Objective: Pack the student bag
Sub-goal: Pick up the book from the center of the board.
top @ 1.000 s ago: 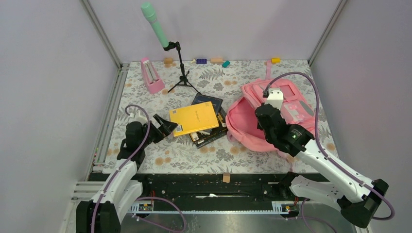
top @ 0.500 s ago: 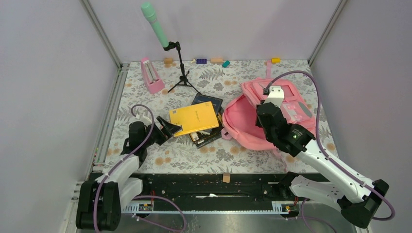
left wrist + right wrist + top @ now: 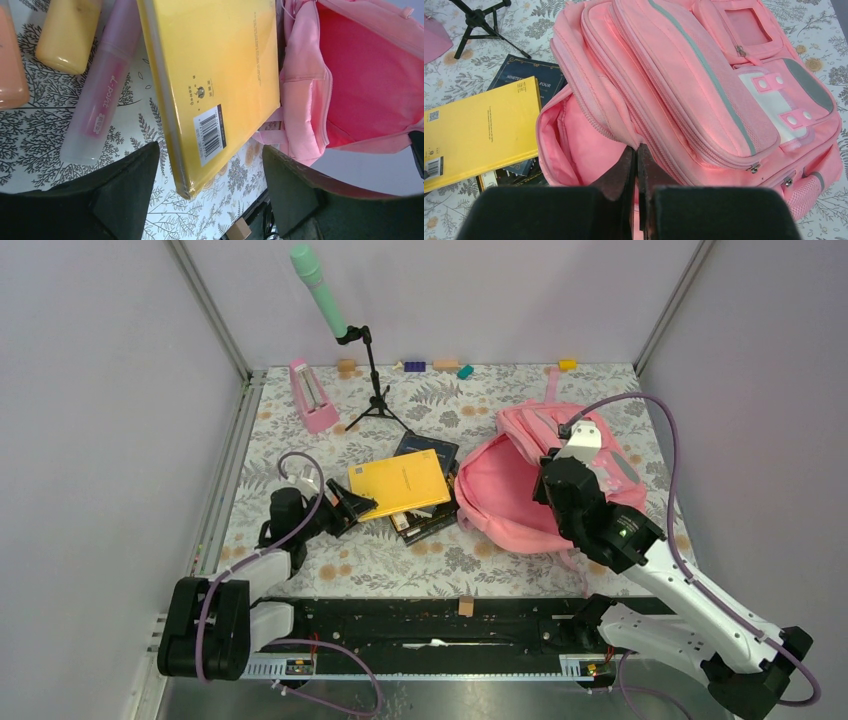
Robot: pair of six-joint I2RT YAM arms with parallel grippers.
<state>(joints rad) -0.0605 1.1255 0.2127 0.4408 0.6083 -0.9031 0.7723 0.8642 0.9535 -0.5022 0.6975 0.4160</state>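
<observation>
- The left pincer (image 3: pixel 350 505) sits at the near corner of the yellow book (image 3: pixel 400 482).
- Dark books (image 3: pixel 430 522) lie under it, right of that pincer.
- The right pincer (image 3: pixel 550 490) grips the opening edge of the pink student bag (image 3: pixel 500 495).

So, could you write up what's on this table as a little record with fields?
student bag: pink, main compartment gaping toward the books
yellow book: atop a stack of dark books, beside the bag's mouth
left fingers: open, straddling the yellow book's corner
right fingers: shut, pinching the bag's opening edge
elsewhere: pink metronome, green microphone on a stand
</observation>
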